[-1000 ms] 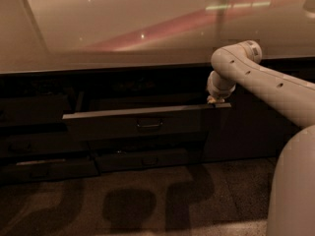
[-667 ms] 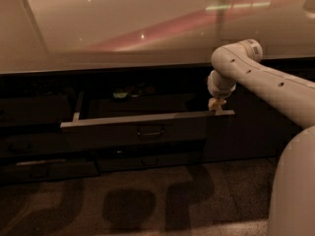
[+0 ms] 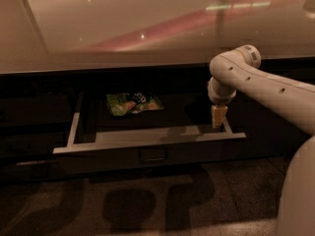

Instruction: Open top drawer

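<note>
The top drawer (image 3: 147,142) stands pulled well out from under the counter, its dark front facing me with a small handle (image 3: 152,156) at the centre. Its tray has thin grey sides and a dark floor. A green snack bag (image 3: 133,103) lies inside at the back. My gripper (image 3: 217,118) hangs from the white arm, pointing down at the drawer's right end, just behind the front panel and beside the right side rail.
A glossy pale counter top (image 3: 123,28) runs across above the drawer. Slimmer dark drawer fronts (image 3: 29,151) sit lower left. My white arm and body (image 3: 295,127) fill the right side. Speckled floor (image 3: 147,205) lies in front.
The drawer has slid much further out toward me, exposing the tray floor and the snack bag. My gripper has barely moved.
</note>
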Motion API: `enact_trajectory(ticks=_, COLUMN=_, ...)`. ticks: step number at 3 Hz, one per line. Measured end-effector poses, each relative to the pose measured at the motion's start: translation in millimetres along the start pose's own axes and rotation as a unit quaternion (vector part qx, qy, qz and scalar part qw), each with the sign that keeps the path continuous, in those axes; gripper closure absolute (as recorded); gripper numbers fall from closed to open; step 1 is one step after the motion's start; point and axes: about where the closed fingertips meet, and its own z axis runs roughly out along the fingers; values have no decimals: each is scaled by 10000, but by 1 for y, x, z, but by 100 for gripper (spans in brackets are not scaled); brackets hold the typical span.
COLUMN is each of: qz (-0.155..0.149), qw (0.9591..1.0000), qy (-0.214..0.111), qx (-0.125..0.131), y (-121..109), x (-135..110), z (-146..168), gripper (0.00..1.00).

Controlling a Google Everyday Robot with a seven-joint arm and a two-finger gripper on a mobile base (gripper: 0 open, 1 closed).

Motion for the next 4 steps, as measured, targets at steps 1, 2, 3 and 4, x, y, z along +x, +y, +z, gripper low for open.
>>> enact_trajectory(ticks=1, qz=-1, qw=10000, qy=0, qx=-1, y=0, x=0, z=0, gripper=0)
enact_trajectory(ticks=2, qz=-134, qw=9999, qy=-8, qx=-85, y=-6, x=-19, z=3, gripper=0)
enact_trajectory(ticks=3, qz=-420, qw=9991, qy=17, qx=22, y=-8, x=-56, z=-3, gripper=0)
enact_trajectory(ticks=4, qz=-703, qw=9974, qy=90, qx=120, y=5, x=-88, z=-5, gripper=0)
